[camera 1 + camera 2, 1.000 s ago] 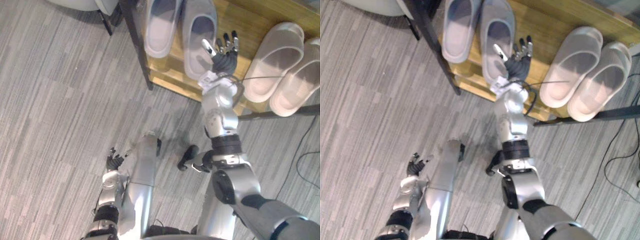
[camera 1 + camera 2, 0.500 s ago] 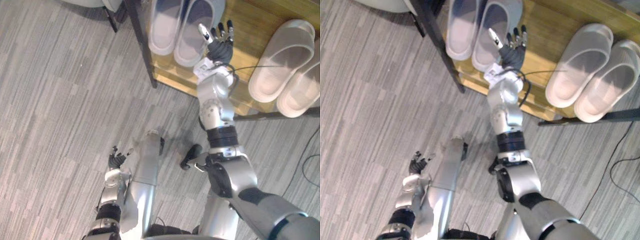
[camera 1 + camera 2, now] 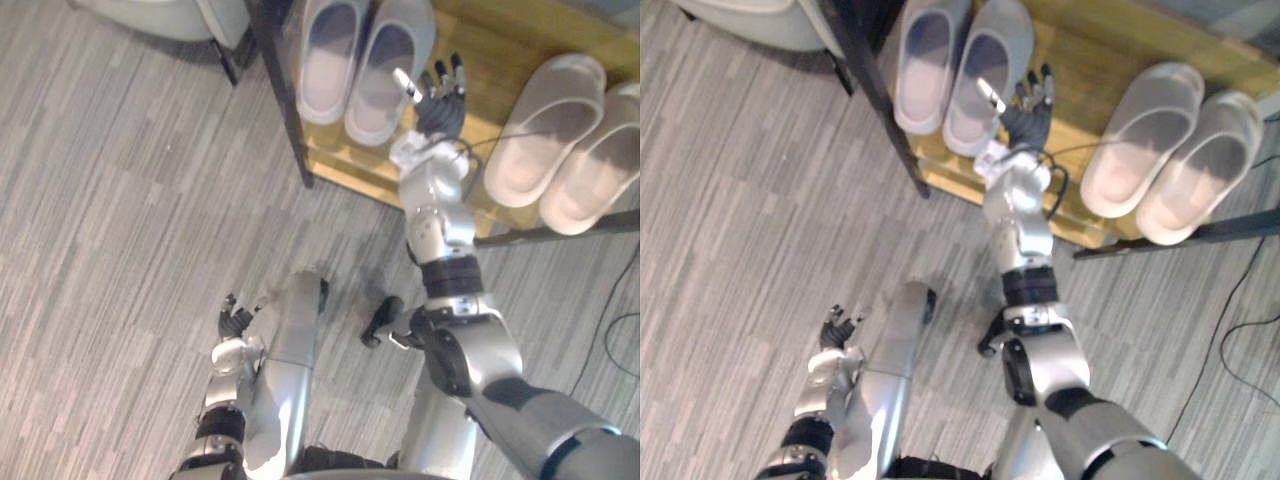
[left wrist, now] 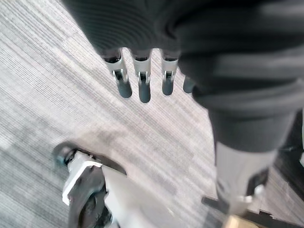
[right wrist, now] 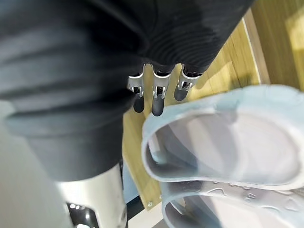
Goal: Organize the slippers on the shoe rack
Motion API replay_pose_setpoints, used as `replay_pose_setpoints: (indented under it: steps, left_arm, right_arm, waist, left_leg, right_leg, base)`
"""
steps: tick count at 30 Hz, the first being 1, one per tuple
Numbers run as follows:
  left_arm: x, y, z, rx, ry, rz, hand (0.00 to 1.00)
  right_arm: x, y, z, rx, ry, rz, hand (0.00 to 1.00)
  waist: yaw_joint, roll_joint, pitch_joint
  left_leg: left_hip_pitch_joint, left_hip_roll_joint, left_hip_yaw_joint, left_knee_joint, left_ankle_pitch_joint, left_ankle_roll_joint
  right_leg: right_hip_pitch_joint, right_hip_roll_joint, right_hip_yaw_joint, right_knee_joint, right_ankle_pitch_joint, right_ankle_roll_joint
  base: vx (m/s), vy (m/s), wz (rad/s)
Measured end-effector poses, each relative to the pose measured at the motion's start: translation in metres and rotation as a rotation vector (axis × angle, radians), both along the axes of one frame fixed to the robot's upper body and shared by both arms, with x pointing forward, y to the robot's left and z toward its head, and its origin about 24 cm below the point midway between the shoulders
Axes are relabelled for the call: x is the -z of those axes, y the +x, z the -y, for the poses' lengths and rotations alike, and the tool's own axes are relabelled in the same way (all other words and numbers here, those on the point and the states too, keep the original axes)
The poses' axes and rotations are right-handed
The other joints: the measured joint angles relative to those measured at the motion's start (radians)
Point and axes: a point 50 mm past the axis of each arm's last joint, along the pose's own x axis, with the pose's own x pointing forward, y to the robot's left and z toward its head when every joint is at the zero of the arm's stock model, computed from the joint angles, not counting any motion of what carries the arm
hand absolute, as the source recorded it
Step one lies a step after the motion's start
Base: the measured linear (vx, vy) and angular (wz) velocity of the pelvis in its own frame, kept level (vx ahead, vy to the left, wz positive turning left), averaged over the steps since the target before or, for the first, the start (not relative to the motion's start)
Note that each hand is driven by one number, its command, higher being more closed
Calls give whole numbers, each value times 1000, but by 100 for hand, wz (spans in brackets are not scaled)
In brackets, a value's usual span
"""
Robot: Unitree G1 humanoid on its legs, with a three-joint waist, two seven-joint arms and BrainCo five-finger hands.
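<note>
Grey slipper (image 3: 385, 70) shifted inward — right hand (image 3: 438, 108) open, just beside.

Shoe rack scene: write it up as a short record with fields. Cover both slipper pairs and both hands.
rack: light wooden shoe rack shelf in a dark metal frame
pair one: pale grey moulded slippers, side by side at the shelf's left end, by the frame post
pair two: off-white moulded slippers, side by side, further right on the shelf
right hand: right hand open, fingers straight, over the shelf between the pairs, close beside the grey pair; contact cannot be told
left hand: left hand open and relaxed, low over the grey striped floor, holding nothing
</note>
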Motion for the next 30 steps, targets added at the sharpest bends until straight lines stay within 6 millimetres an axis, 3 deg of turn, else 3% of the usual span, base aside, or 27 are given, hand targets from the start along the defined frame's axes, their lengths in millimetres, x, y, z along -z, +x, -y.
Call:
replay_pose_setpoints:
  steps: [2, 5, 6, 9, 11, 13, 14, 17, 20, 25, 30]
  left_arm:
    - [1, -4, -4, -2, 10, -4, 0]
    - [12, -25, -12, -17, 29, -51, 0]
    - [20, -38, -15, -11, 42, -93, 0]
    - [30, -53, -12, 23, 48, -138, 0]
    - [39, -67, -3, 92, 57, -186, 0]
    - [46, -74, -1, 201, 97, -236, 0]
    - [48, -75, -1, 216, 105, -246, 0]
    - [57, -83, 1, 304, 129, -308, 0]
    - [67, -95, 5, 345, 117, -375, 0]
    - [76, -109, 11, 393, 108, -436, 0]
    - [81, -117, 14, 440, 121, -474, 0]
  right_arm:
    - [20, -6, -2, -2, -62, -31, 0]
    - [54, -23, -13, -37, -136, -80, 0]
    - [76, -33, -17, -57, -190, -119, 0]
    - [105, -51, -22, -101, -263, -170, 0]
    - [133, -69, -29, -164, -331, -228, 0]
    - [163, -87, -29, -220, -411, -298, 0]
    - [168, -90, -28, -229, -423, -312, 0]
    - [207, -110, -13, -263, -540, -439, 0]
    - [248, -131, 7, -291, -625, -611, 0]
    - [308, -179, 37, -303, -653, -913, 0]
    - [342, -212, 50, -330, -665, -1119, 0]
  waist:
    - [-10, 0, 0]
    - [-34, -7, -15]
    - [-40, -10, -53]
    - [-47, -15, -105]
    - [-66, -33, -174]
    - [-89, -69, -236]
    - [-92, -74, -246]
    - [-111, -91, -287]
    - [-141, -80, -330]
    - [-154, -45, -380]
    - [-158, -33, -407]
  left_leg:
    - [65, 18, 22, -47, 9, 8]
    - [185, 32, 55, -145, 24, 17]
    - [239, 48, 79, -206, 32, 26]
    - [341, 58, 105, -304, 54, 23]
    - [438, 60, 119, -406, 80, 16]
    - [544, 58, 134, -539, 118, 15]
    - [561, 58, 138, -564, 125, 15]
    - [679, 48, 149, -728, 182, 21]
    - [770, 36, 169, -882, 241, 31]
    - [908, 23, 186, -1073, 309, 38]
    - [970, 19, 198, -1122, 316, 39]
  right_leg:
    - [61, 1, -5, -44, 6, 6]
    - [168, 2, -12, -135, 29, 8]
    - [217, 3, -25, -196, 50, 7]
    - [310, 19, -32, -294, 84, 1]
    - [404, 34, -45, -395, 119, -4]
    - [497, 55, -50, -520, 159, 6]
    - [511, 60, -50, -542, 168, 8]
    - [613, 83, -49, -699, 230, 25]
    - [692, 104, -45, -849, 293, 43]
    - [820, 140, -43, -1046, 379, 62]
    - [887, 160, -37, -1123, 408, 66]
  base:
    - [-15, 43, -8]
    - [66, 44, -14]
    - [111, 33, -13]
    - [146, 18, -10]
    - [188, 22, -6]
    - [225, 29, -6]
    - [199, 31, -11]
    - [142, 42, -8]
    - [143, 75, -7]
    - [145, 54, -9]
    - [65, 17, -7]
